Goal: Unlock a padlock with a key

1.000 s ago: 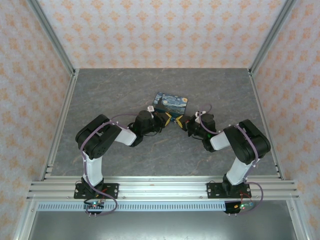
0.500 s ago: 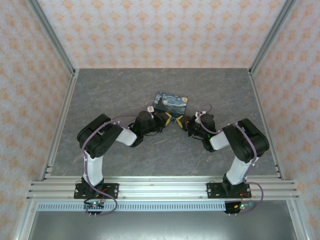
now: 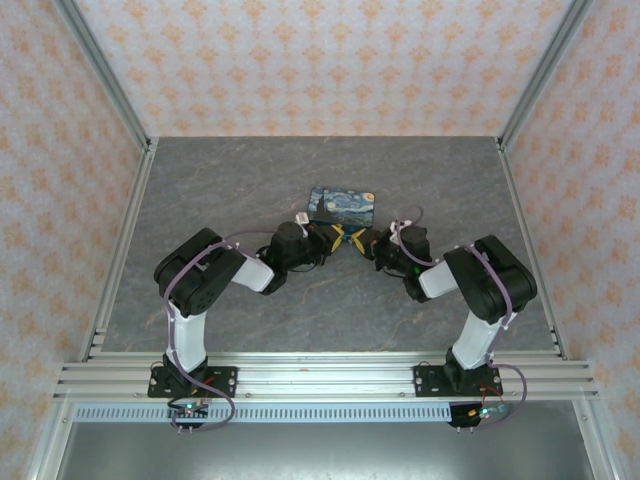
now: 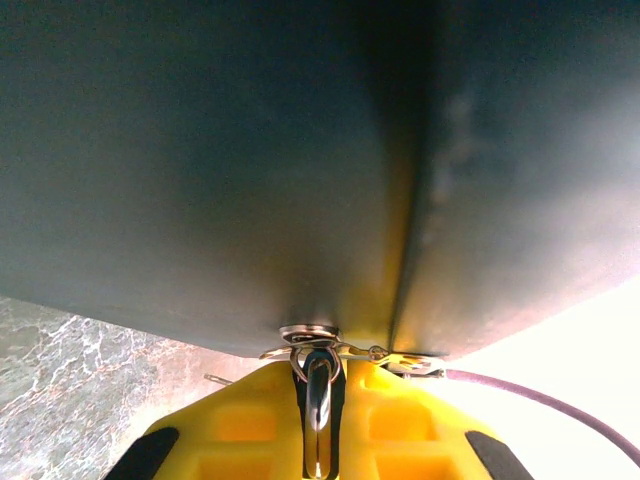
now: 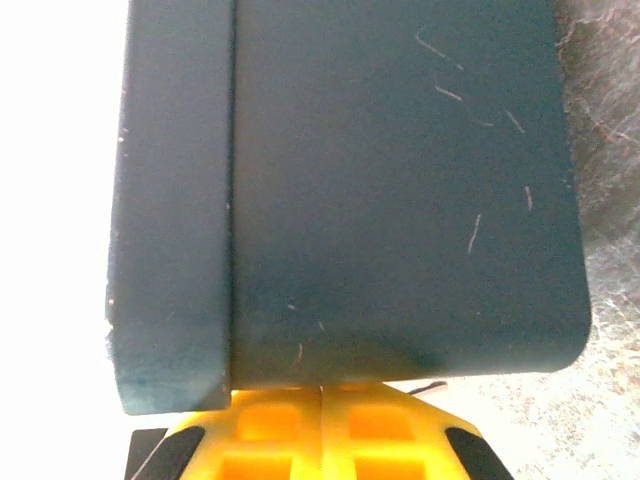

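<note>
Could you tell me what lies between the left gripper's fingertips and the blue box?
In the left wrist view, the padlock's shackle, pinched in the left gripper, and the metal rings of the clasp lie there, close under the blue box.

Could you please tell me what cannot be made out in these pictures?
Top view: the left claw and right claw tips are too small to tell whether they touch.
Left wrist view: the padlock's body; only its shackle shows between the yellow fingers.
Right wrist view: the blue box, close up, hides what lies beyond it.
</note>
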Robot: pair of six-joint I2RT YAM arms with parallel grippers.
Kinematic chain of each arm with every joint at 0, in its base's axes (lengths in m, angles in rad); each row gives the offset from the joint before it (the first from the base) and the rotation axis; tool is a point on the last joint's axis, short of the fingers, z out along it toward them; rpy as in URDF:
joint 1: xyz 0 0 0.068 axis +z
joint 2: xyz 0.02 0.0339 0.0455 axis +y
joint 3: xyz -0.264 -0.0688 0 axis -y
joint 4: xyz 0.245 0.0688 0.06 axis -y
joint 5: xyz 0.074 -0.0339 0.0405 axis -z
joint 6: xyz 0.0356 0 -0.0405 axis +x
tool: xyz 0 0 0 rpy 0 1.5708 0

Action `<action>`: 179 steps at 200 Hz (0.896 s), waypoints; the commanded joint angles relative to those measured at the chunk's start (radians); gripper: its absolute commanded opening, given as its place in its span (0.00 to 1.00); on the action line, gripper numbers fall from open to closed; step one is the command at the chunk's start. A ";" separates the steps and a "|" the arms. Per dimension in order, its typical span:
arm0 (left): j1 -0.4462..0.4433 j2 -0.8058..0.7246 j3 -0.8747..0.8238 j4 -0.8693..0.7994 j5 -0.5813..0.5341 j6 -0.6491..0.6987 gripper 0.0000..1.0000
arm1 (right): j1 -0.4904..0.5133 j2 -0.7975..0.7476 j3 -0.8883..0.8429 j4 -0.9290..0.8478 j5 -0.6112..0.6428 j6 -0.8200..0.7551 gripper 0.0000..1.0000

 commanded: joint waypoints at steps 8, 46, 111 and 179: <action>-0.057 -0.024 0.027 0.045 0.133 0.035 0.00 | 0.030 0.001 0.076 0.049 -0.041 0.007 0.00; -0.071 0.003 0.046 0.055 0.131 0.026 0.00 | 0.083 0.004 0.126 -0.007 -0.040 -0.014 0.00; -0.077 0.014 0.056 0.049 0.124 0.024 0.00 | 0.093 0.048 0.134 0.033 -0.058 0.010 0.00; -0.053 0.025 -0.016 0.045 0.057 0.023 0.00 | 0.061 -0.046 0.099 -0.097 -0.055 -0.074 0.46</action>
